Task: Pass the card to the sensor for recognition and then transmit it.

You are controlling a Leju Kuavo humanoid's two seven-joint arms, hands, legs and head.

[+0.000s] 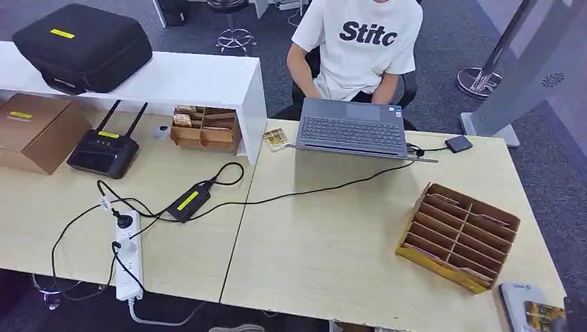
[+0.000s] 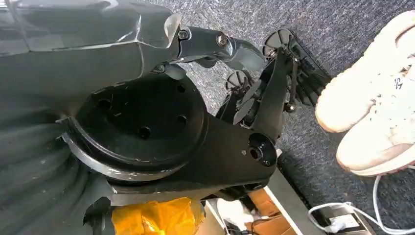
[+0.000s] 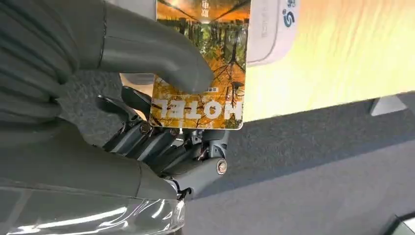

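Note:
The card (image 3: 227,46) is orange with a forest picture and the word HOTEL. My right hand (image 3: 166,137) pinches it between the grey thumb (image 3: 147,49) and the dark fingers (image 3: 147,134) beneath. It hangs just over the white sensor (image 3: 266,29), which lies at the table's near right corner (image 1: 516,297); the card (image 1: 543,315) shows on top of it there. My left hand (image 2: 274,73) hangs beside my body above the carpet, fingers apart and holding nothing.
A wooden slotted organiser (image 1: 457,235) stands just left of the sensor. A person (image 1: 360,41) sits behind an open laptop (image 1: 349,128) at the far edge. Cables, a power strip (image 1: 128,256) and boxes cover the left table. White shoes (image 2: 377,98) stand near my left hand.

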